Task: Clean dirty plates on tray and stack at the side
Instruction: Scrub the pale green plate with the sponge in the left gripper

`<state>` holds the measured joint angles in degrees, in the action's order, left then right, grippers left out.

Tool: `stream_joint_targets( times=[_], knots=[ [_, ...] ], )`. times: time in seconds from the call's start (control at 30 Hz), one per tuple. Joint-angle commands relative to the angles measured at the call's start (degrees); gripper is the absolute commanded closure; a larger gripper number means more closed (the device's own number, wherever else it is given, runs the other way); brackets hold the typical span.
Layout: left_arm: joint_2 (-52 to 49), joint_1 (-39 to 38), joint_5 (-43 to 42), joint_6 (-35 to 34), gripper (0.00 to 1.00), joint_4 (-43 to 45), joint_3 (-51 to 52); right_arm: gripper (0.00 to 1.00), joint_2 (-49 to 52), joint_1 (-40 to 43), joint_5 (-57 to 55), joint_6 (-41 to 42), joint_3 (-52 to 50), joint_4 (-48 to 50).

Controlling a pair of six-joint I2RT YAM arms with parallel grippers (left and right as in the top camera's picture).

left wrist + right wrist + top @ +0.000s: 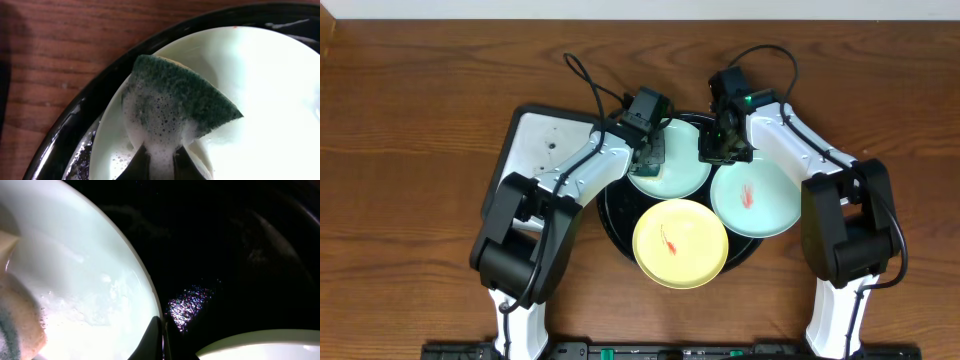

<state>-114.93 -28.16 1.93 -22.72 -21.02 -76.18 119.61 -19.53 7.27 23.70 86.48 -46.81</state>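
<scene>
- Tray (614,218) sits mid-tabletop (420,80) between the two arms. All three plates are on it and none is stacked at the side yet. Its black floor has wet patches.
- White tray (542,140) is left-rear of the black one, partly under the left arm.
- Yellow plate (698,258) is at the front, nearest the robot, and overhangs the tray's near rim. It has a red smear, and neither hand is on it.
- Right mint plate (768,208) is on the tray's right side, below the right forearm, with a red smear mid-plate. The right arm is the nearer one to it.
- Rear mint plate (685,178) lies between the two hands. I see no smear on it, and there is foam on its left part. It's round, so there is no long axis to line up with.
- Sponge (180,95) is green face up and soapy. It lies on the rear mint plate close to its left rim and sticks out past the fingertips.
  - The key relation is that the bare plate surface lies from the sponge toward the centre and the right hand.
  - My read: the next stroke goes that way, and the left arm does it.
- Left hand (161,165) is clamped on the sponge's foamy end.
- Right hand (163,341) is closed at the opposite, right rim of the same plate. The rim runs straight into the fingertips, so it looks pinched to steady the plate.
</scene>
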Motion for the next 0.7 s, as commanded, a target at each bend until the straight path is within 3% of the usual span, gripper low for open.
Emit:
stream_joint_targets(
  times=[0.0,0.23,0.53,0.67],
  knots=[
    [-2.3,1.0,3.6,1.8,0.92,1.0,0.7,0.99,-0.2,-0.2,-1.5,0.7,0.4,-0.7],
    [-4.5,-2.4,-11.4,-10.0,0.93,7.2,0.7,0.99,-0.2,-0.2,-1.4,0.7,0.4,-0.8],
    [-5.4,-4.4,-21.7,-17.0,0.92,6.9,0.7,0.99,-0.2,-0.2,-1.4,0.7,0.4,-0.8],
    [-5.4,-4.0,-23.1,-17.0,0.92,5.3,0.7,0.99,-0.2,-0.2,-1.4,0.7,0.4,-0.8]
  ],
)
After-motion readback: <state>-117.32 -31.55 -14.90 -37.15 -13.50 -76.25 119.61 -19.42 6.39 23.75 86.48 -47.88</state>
